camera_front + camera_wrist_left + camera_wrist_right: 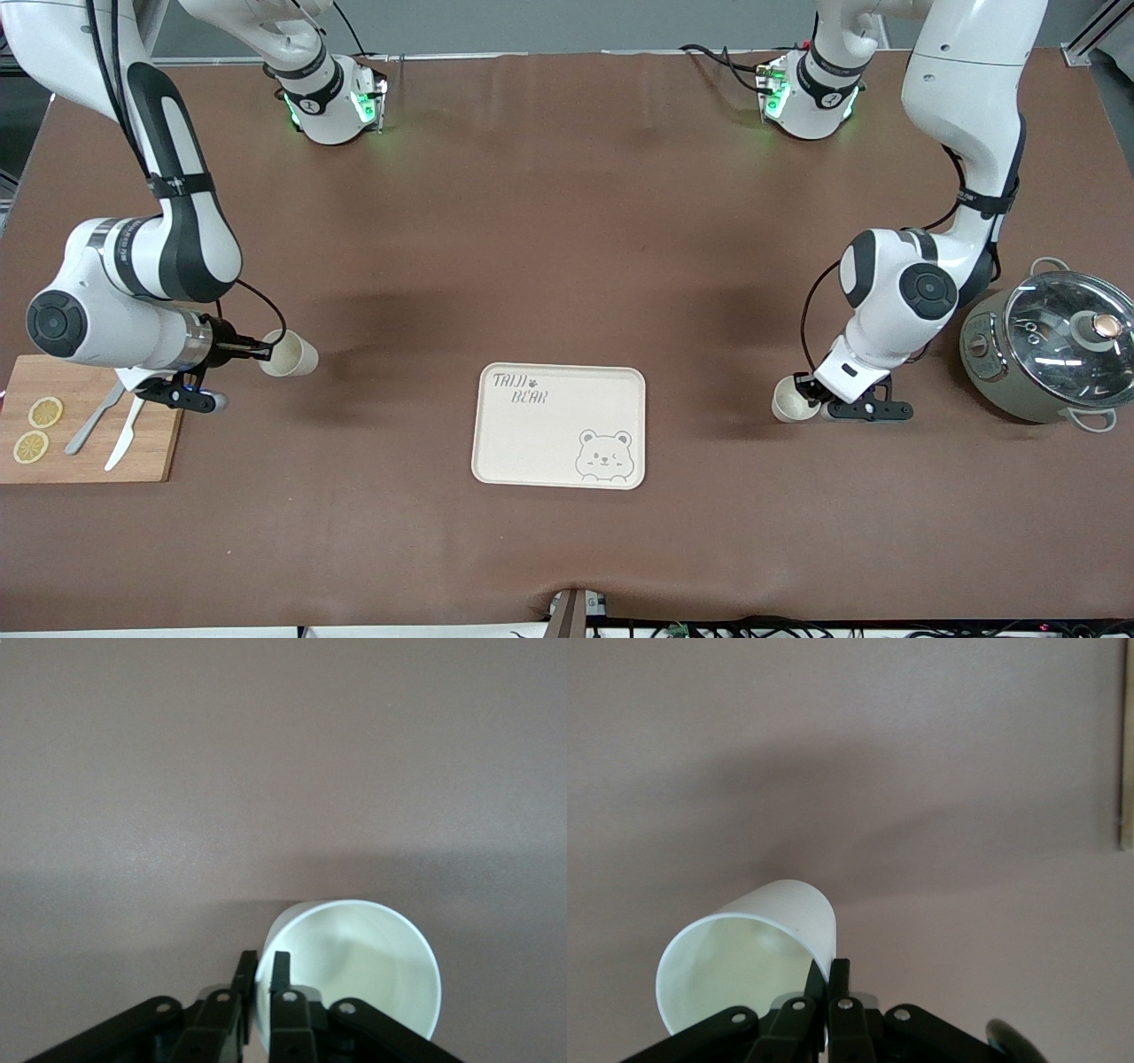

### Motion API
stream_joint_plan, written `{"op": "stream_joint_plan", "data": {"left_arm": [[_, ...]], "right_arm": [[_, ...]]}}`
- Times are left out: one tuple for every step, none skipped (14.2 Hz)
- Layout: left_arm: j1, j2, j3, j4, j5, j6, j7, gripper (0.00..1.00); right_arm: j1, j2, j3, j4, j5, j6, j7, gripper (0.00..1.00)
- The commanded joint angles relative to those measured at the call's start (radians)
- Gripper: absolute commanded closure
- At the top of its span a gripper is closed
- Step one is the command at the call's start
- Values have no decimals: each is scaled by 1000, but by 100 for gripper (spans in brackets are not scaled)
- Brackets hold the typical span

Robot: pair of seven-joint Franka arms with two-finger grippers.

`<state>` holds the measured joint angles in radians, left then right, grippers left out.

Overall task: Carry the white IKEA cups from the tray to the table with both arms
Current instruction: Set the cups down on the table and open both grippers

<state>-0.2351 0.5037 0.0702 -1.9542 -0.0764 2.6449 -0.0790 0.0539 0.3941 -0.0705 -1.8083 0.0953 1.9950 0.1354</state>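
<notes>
Two white IKEA cups are in view, each with a gripper at its rim. My right gripper (266,353) is shut on one cup (291,354), which is tilted on its side over the brown table beside the cutting board. In the right wrist view the fingers (830,979) clamp the wall of that cup (740,970). My left gripper (804,390) is opening around the rim of the other cup (788,400), which stands mouth up on the table between the tray and the pot. In the left wrist view the fingers are slightly apart around that cup's (363,966) rim. The bear-print tray (540,443) lies between both cups.
A grey-green pot with a glass lid (1050,346) stands at the left arm's end of the table. A wooden cutting board (133,447) with lemon slices (44,412) and cutlery (124,434) lies at the right arm's end, under the right wrist.
</notes>
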Motion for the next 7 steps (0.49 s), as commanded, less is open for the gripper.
{"op": "stream_joint_plan", "data": {"left_arm": [[2, 3, -9, -6, -23, 20, 15, 82], [2, 3, -9, -6, -23, 20, 15, 69], [2, -4, -9, -6, -23, 20, 10, 41], [2, -11, -9, -8, -25, 17, -1, 12], [2, -22, -9, -8, -25, 14, -2, 0], [0, -31, -9, -8, -25, 10, -5, 0], [0, -43, -9, -8, -25, 9, -13, 0]], "right_arm": [[-48, -43, 11, -74, -14, 50, -89, 100], [-63, -46, 11, -92, -14, 68, -120, 100], [-72, -44, 11, -98, -14, 76, -135, 100], [-81, -40, 9, -100, -16, 83, -143, 100], [-89, -38, 8, -114, -22, 106, -161, 100], [-94, -38, -6, -143, -31, 152, -198, 100], [-94, -38, -23, -160, -31, 175, -238, 100]]}}
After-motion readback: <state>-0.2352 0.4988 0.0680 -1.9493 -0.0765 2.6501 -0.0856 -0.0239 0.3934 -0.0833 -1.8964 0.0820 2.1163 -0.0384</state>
